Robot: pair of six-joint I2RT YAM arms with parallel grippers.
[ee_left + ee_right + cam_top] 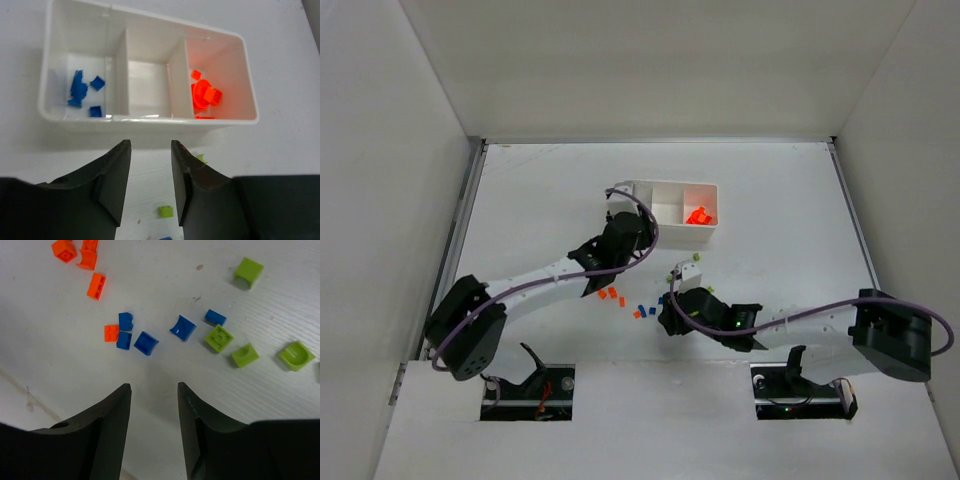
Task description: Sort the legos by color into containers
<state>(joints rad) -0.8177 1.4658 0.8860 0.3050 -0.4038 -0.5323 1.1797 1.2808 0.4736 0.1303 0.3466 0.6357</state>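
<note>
Hovering empty with jaws apart, the right gripper (154,387) faces loose legos (146,342) crowded on the tabletop (165,270). Closing could pinch a blue brick (124,340) together with the touching orange brick (111,332). The left gripper (150,145), likewise released, hangs near the tray (150,122).

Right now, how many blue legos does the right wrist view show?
5 blue legos: two beside an orange brick, one next to them, two nearer the green bricks. More may lie outside this view.
</note>
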